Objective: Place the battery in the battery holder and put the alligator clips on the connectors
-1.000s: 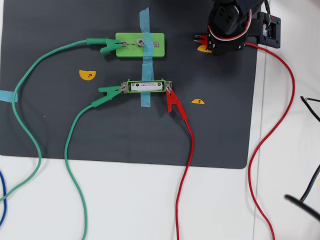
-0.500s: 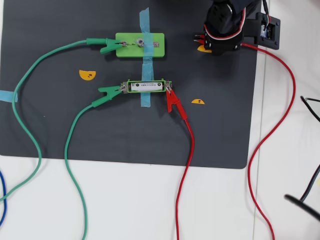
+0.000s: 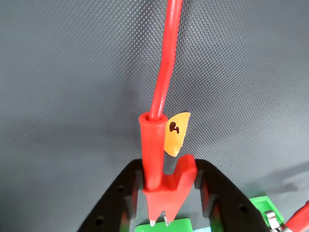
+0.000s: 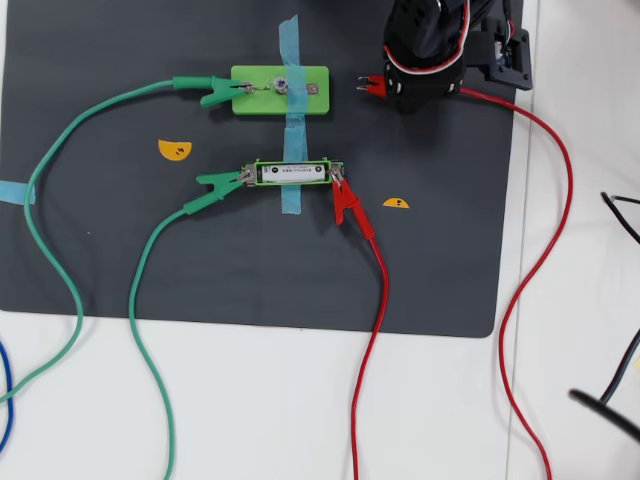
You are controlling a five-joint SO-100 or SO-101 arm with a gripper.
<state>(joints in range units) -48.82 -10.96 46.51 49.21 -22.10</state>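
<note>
In the overhead view the white battery [image 4: 293, 173] lies in the bright-green battery holder [image 4: 258, 173]. A green alligator clip [image 4: 218, 184] bites its left tab and a red clip [image 4: 345, 201] its right tab. Another green clip [image 4: 214, 91] sits on the left connector of the light-green bulb block [image 4: 250, 100]. The block's right connector [image 4: 315, 90] is bare. My gripper [image 4: 378, 87] is shut on the second red clip [image 4: 371, 86], just right of that block. In the wrist view the gripper [image 3: 166, 189] squeezes the red clip [image 3: 157, 164], whose metal jaws stand open just above the block's edge [image 3: 181, 225].
Blue tape [image 4: 289, 45] crosses the black mat [image 4: 100, 260] under block and holder. Yellow stickers [image 4: 174, 150] [image 4: 396, 203] lie on the mat; another sticker [image 3: 175, 137] shows behind the clip in the wrist view. Long green and red wires [image 4: 520, 300] trail off the mat onto the white table.
The arm has moved left with the red clip, from near the mat's top-right corner to just right of the bulb block. The other clips and the battery stay put.
</note>
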